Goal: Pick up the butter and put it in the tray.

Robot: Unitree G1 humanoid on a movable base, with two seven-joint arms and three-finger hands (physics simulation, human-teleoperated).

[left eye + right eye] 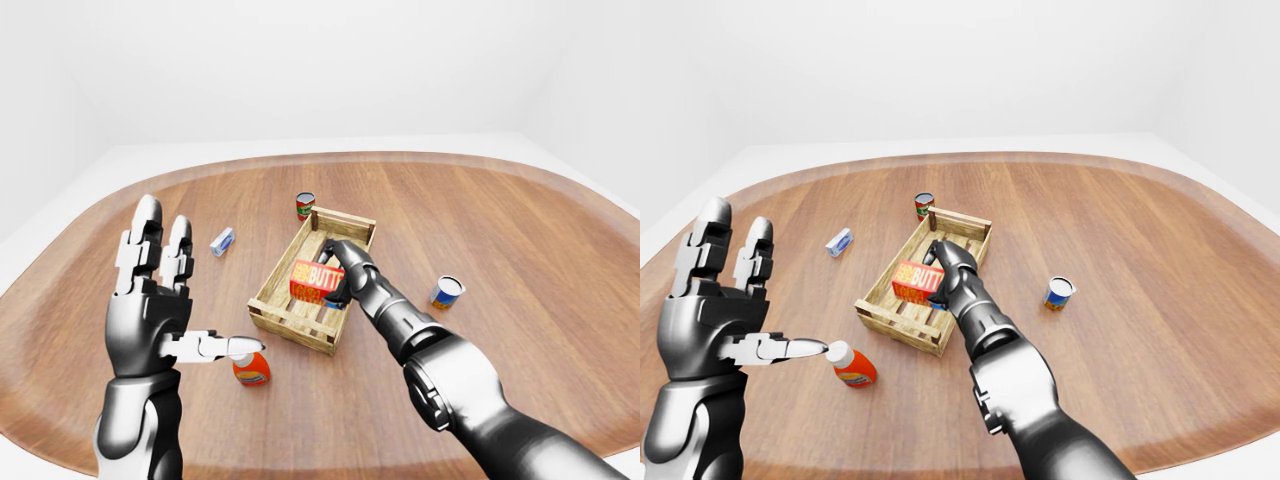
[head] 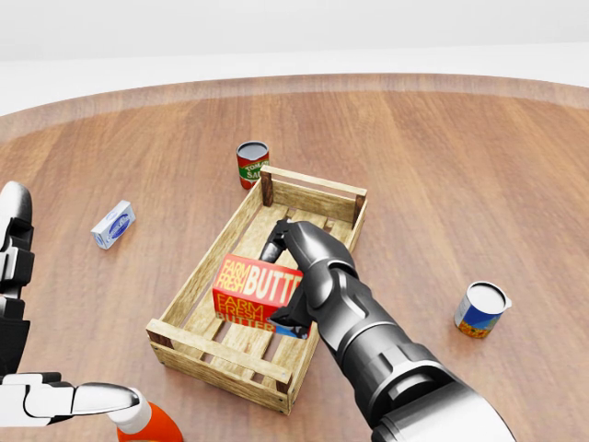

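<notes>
Head view: the right hand (image 2: 293, 276) grips the butter (image 2: 257, 292) over the wooden tray (image 2: 213, 354); a red can (image 2: 252, 164) stands just above it, a blue can (image 2: 481, 308) right, a small blue box (image 2: 113, 224) left. Left-eye view: the left hand (image 1: 150, 300) is spread wide, raised above an orange bottle (image 1: 250, 368).
</notes>
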